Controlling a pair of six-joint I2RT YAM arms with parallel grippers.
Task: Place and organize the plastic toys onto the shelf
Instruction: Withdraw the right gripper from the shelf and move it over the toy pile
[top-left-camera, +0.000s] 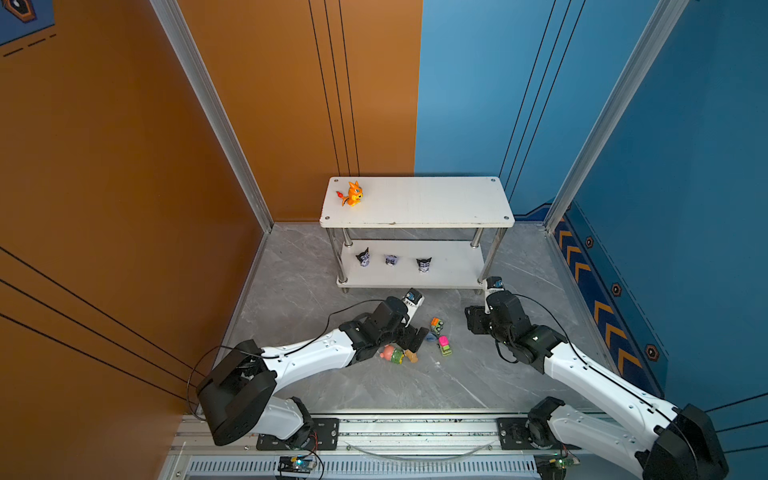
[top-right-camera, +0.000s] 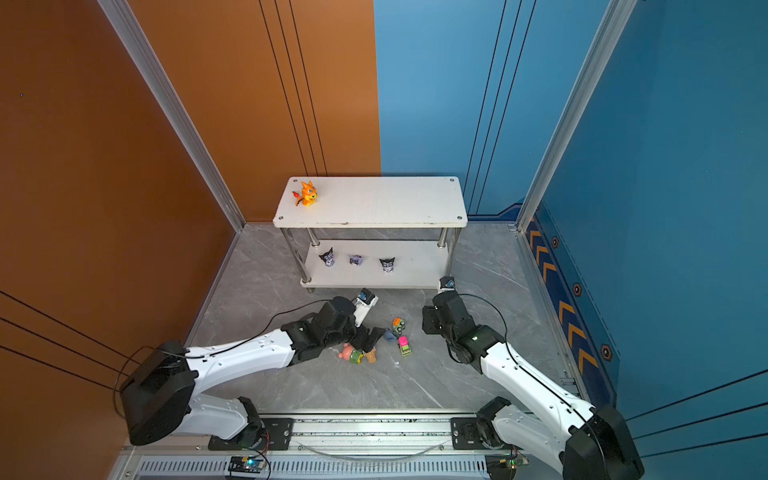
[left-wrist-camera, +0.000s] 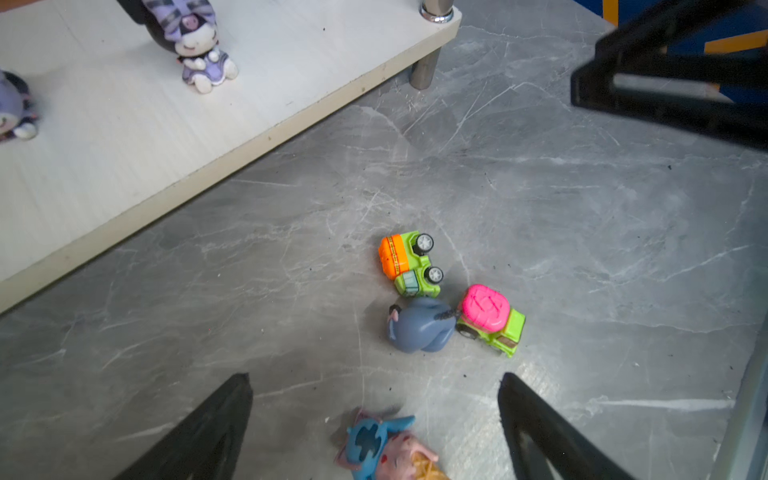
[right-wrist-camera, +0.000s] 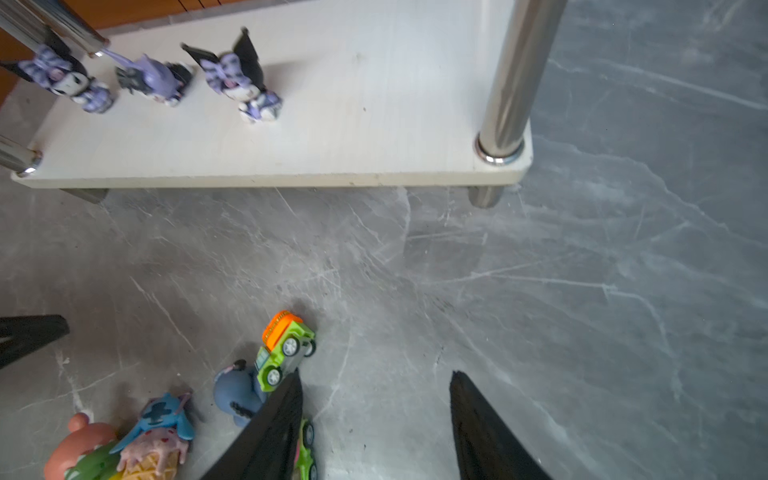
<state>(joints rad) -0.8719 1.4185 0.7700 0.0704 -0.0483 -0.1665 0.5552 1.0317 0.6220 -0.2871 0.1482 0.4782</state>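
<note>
Grey floor has five toys in a clump: donkey (left-wrist-camera: 419, 328) jammed against orange car (left-wrist-camera: 409, 264) and pink car (left-wrist-camera: 490, 318), with blue creature (left-wrist-camera: 378, 444) and bear (top-left-camera: 388, 352) just beside.

Dragon (top-left-camera: 352, 193) is on the shelf (top-left-camera: 415, 203) top board, and the imps (top-left-camera: 390, 260) are on the lower one.

Left gripper (left-wrist-camera: 374, 376) is spread wide and empty by the blue creature. Right gripper (right-wrist-camera: 376, 374) is parted too, holding nothing.

My worry is that closing into that clump grabs two toys, or bumps a car and sends it rolling.

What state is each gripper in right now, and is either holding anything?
Left gripper: open, jaws wide, empty; blue creature lies ungripped between them.
Right gripper: open, nothing between the jaws.
</note>
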